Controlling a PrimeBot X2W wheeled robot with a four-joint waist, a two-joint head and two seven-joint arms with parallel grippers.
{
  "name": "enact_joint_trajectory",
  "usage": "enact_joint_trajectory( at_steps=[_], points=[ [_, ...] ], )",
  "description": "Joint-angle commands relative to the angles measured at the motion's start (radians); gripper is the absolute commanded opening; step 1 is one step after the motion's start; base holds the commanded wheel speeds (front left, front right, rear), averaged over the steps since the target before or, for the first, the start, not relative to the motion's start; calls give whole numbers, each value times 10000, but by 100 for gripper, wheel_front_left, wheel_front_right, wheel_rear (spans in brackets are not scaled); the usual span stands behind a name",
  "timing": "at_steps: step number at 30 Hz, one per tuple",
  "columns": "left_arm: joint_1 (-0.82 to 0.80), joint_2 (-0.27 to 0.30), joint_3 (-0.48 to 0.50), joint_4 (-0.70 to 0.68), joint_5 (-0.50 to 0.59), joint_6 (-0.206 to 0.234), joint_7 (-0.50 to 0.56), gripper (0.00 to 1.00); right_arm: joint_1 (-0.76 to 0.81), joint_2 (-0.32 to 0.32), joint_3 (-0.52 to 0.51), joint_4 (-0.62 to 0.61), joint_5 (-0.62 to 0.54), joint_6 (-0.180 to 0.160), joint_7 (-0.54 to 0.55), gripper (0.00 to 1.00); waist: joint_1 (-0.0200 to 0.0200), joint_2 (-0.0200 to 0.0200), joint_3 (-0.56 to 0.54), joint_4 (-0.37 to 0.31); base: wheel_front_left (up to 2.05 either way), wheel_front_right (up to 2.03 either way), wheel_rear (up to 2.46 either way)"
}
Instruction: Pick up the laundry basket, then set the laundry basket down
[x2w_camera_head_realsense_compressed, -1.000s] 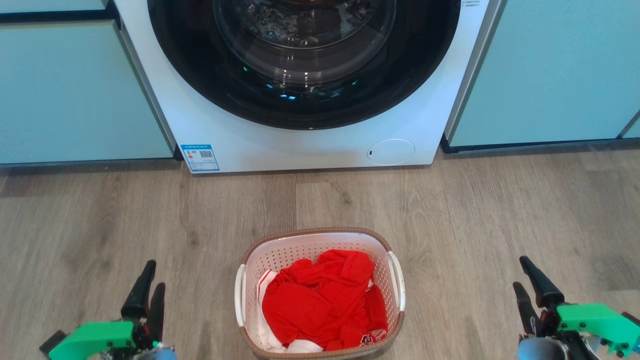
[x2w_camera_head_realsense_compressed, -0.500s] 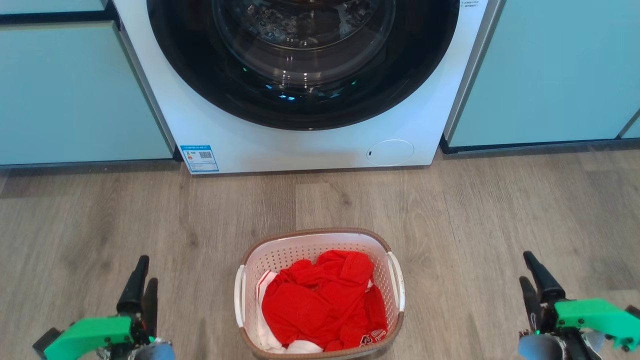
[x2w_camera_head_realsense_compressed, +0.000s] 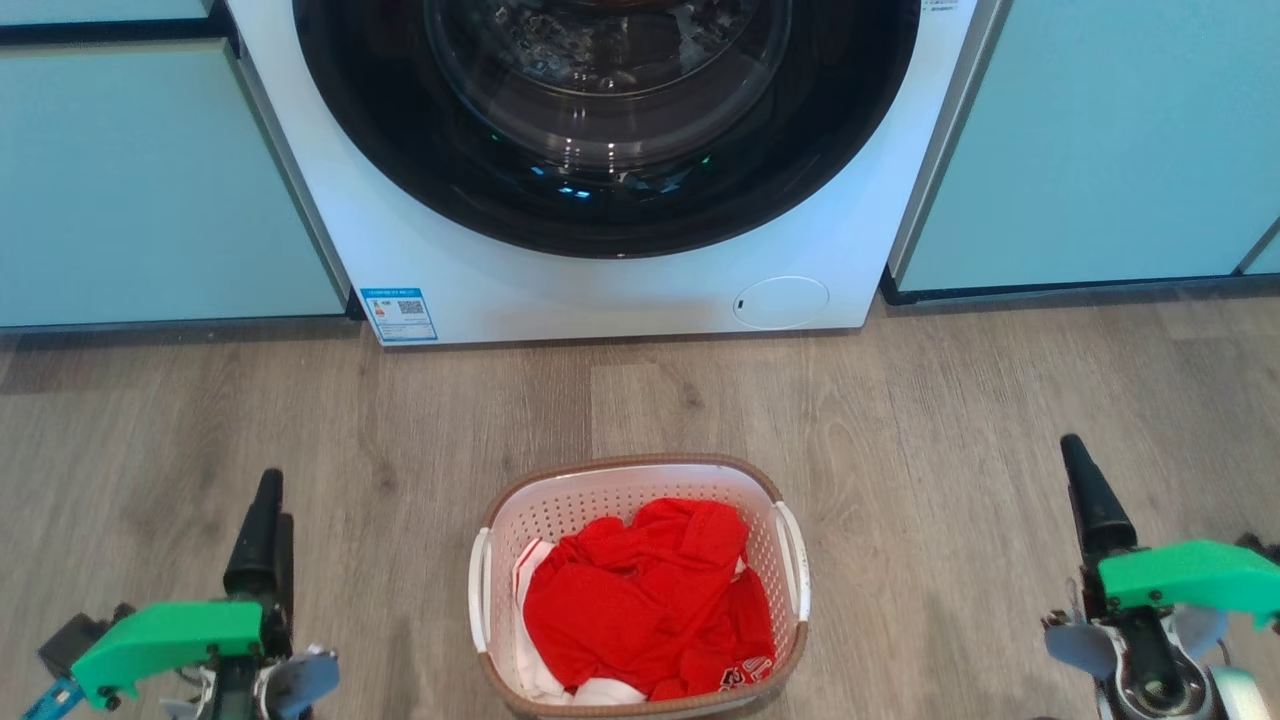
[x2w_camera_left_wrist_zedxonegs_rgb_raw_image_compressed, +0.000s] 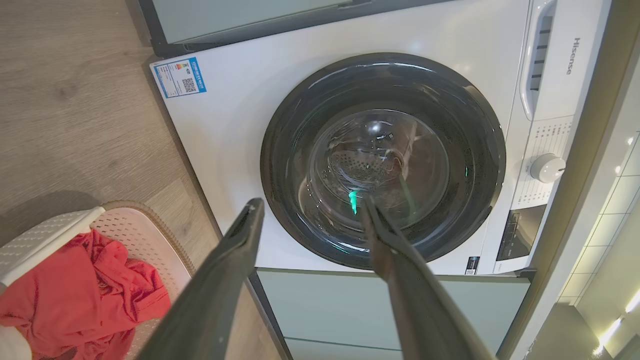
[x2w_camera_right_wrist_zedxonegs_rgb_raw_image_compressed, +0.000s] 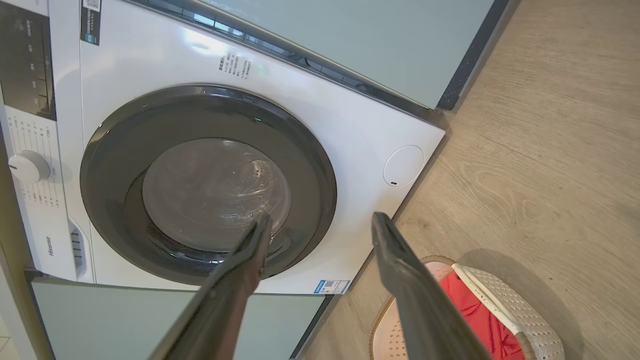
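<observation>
Standing on the wooden floor (x2w_camera_head_realsense_compressed: 900, 420) a little in front of the washing machine (x2w_camera_head_realsense_compressed: 620, 290), the laundry basket (x2w_camera_head_realsense_compressed: 600, 505) is found exactly where it was a second ago, upright, with red clothing (x2w_camera_head_realsense_compressed: 640, 600) heaped inside and its two white handles (x2w_camera_head_realsense_compressed: 797, 575) untouched. What has been altered is the pose of the arms. The left gripper (x2w_camera_head_realsense_compressed: 275, 500) has been carried outward toward the left edge of the head view, and its fingers (x2w_camera_head_realsense_compressed: 262, 540) have been pushed further forward over the floor. The right gripper (x2w_camera_head_realsense_compressed: 1080, 470) has been raised in the same view and turned, so that one finger is now largely hidden behind the other. In both wrist views the fingers are shown spread wide with nothing between them, pointed at the door (x2w_camera_left_wrist_zedxonegs_rgb_raw_image_compressed: 382, 160) of the machine rather than at the basket, which is caught at a lower corner of each. Both grippers are kept well apart from the basket, one on either side, and no contact with rim or handle has been made. The shift is judged to be a setting-up of the arms rather than a closing-in, so the pick-up cannot be counted as begun. It is expected that each gripper will have to be lowered and brought inward to its own handle, and that both sides will need to be raised evenly so that the load is not tipped.
</observation>
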Motion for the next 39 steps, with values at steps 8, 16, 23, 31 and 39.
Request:
enact_joint_trajectory(
  at_steps=[8,16,23,31,39],
  points=[
    [-622,122,221,-879,1048,-25,-300,100,-828,-69,491,-1086,-1908,29,-319,100,0,0,18,30,0,0,0],
    [-737,128,353,-1488,2417,34,-535,100,-974,-82,895,-1540,-3554,32,-553,100,0,0,20,60,0,0,0],
    [-792,132,15,-2157,3752,599,-710,100,-1132,-252,1430,-1774,-4880,35,-729,100,0,0,43,54,0,0,0],
    [-822,138,-1140,-2754,5906,1494,-944,100,-1240,-335,1840,-2073,-6232,38,-962,100,0,0,56,39,0,0,0],
    [-867,143,-2211,-2596,7641,1824,-1179,100,-1154,-262,2073,-1898,-7118,41,-1196,100,0,0,5,3,0,0,0]
  ],
)
